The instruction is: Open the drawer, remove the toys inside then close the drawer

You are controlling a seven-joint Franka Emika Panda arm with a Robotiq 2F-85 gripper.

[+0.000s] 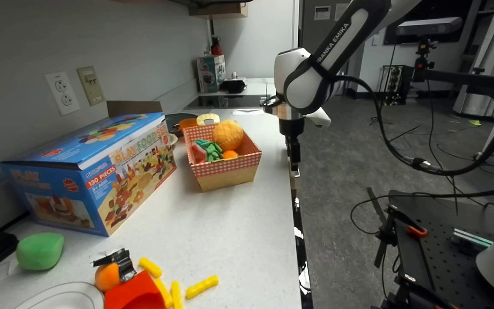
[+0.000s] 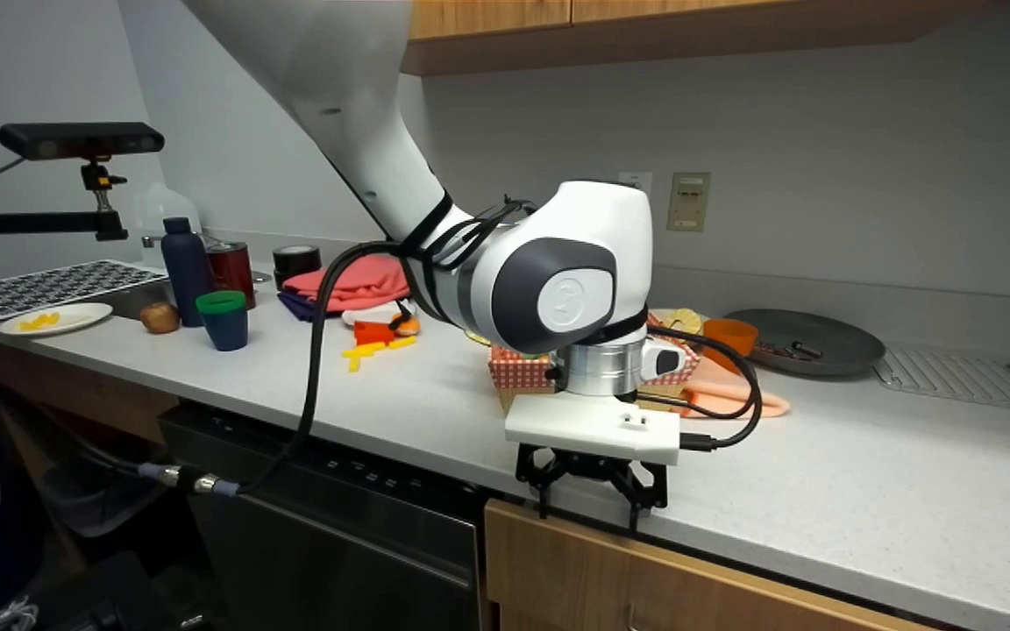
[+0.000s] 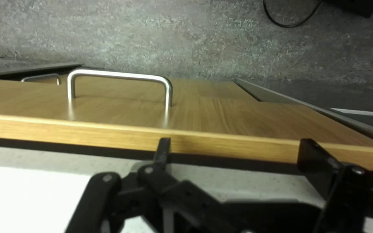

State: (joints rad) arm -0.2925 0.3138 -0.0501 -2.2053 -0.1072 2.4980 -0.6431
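Black two-finger pincer (image 3: 236,142) occupies the foreground of the wrist view in the released state, its fingers spread wide along the top edge of a light-brown, wood-grained drawer (image 3: 199,119); contact between fingertips and wood cannot be determined. The drawer is seated below the front edge of a white, speckled table (image 3: 238,181), with a narrow dark gap between them; whether it is fully closed cannot be determined. A U-shaped, brushed-metal handle (image 3: 118,74) projects from the drawer front, apart from the fingers. In an exterior view, a white-and-grey robot arm (image 2: 549,289) carries the pincer, fingers downward, at the table's front edge, above the drawer. A dark, metal-fronted appliance (image 2: 330,535) stands just beside the drawer. A red-and-white checked basket (image 2: 518,372) stands on the table behind the arm, partly hidden. In an exterior view, the same basket stands near a blue, printed cardboard play-food box (image 1: 88,171). A smooth green piece (image 1: 40,251), a red open-ended plastic piece (image 1: 131,285) and ridged yellow sticks (image 1: 202,286) lie on the table in the foreground.
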